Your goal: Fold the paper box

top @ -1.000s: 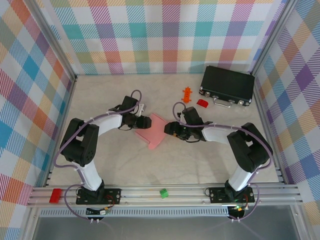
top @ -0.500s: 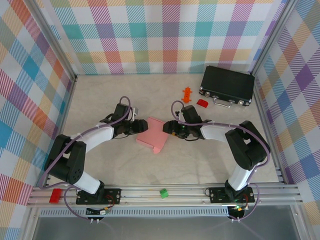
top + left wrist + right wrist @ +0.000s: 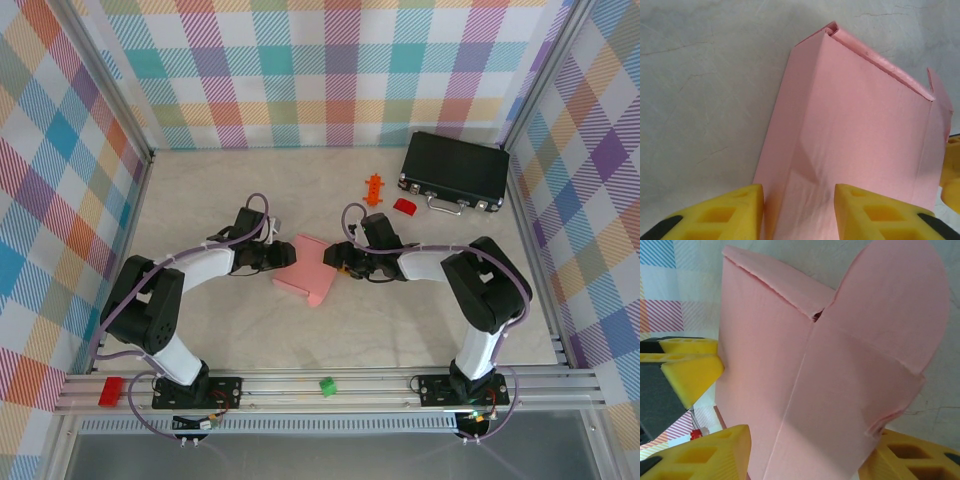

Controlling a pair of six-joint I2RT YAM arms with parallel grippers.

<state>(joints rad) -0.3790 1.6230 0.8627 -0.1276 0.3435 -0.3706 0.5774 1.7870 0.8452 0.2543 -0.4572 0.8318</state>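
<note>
The paper box (image 3: 855, 125) is cut off by the lower edge at the left pincer (image 3: 799, 205).

From where I stand, no writing, label, brand, number or sign can be read; the paper box (image 3: 855, 130) shows blank pink card.

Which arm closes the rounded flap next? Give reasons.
Probably right: the right gripper is at the paper box end where the rounded flap stands open; the left gripper is opposite.
</note>
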